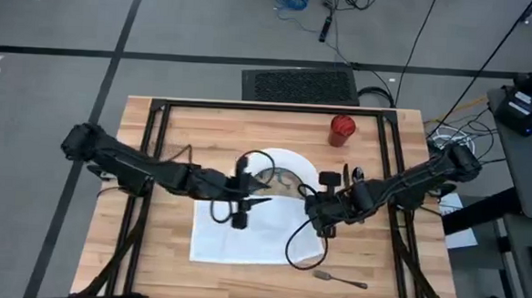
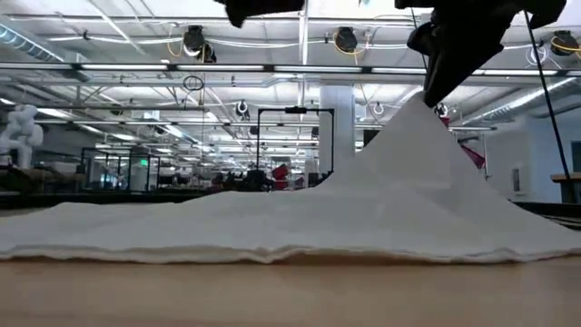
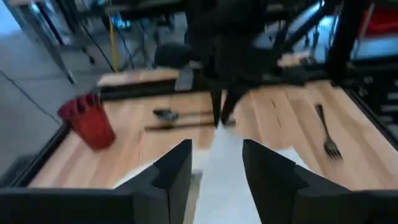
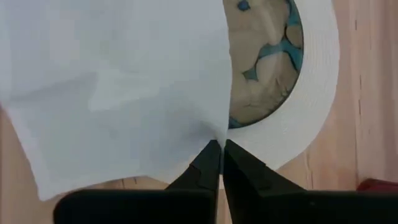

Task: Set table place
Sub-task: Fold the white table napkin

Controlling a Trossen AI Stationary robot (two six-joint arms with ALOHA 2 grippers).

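Napkin (image 4: 112,93) lifted at one edge by right gripper (image 4: 221,152), fingers pinched on cloth, over plate (image 4: 311,118) and bowl (image 4: 267,68), left gripper (image 3: 214,165) parted, empty, above napkin.

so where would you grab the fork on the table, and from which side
Grip the fork at mid-handle, coming straight down from above. It lies flat and alone on the bare wood near the table's front right corner, clear of the napkin, so the thin handle is best pinched across its width. The right gripper is nearest but is shut on the napkin.
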